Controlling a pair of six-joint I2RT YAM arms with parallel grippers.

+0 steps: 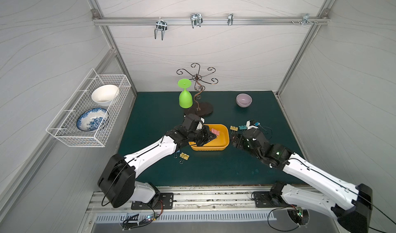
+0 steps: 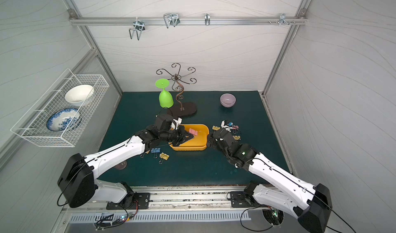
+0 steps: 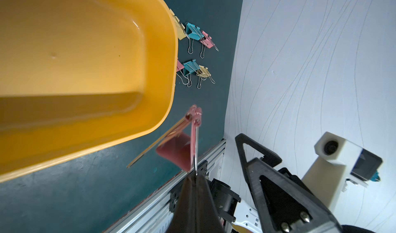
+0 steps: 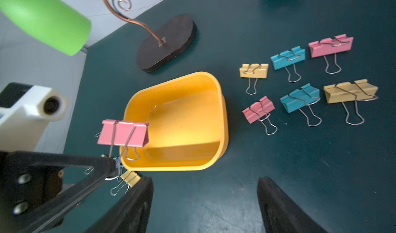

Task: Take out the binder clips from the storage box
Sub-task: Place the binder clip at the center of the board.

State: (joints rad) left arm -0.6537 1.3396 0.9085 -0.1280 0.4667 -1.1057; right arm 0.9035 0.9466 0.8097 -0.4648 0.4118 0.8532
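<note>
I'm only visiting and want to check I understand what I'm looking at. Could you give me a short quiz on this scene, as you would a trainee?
1. True or false: something is lying inside the storage box.
2. What colour is the clip pinched in the jaws of the left arm? A yellow, B pink, C teal.
3. In the right wrist view, how many binder clips lie in two rows on the mat beside the box?
Key: 1 false, it is empty. 2 B, held by its wire handle. 3 six.
</note>
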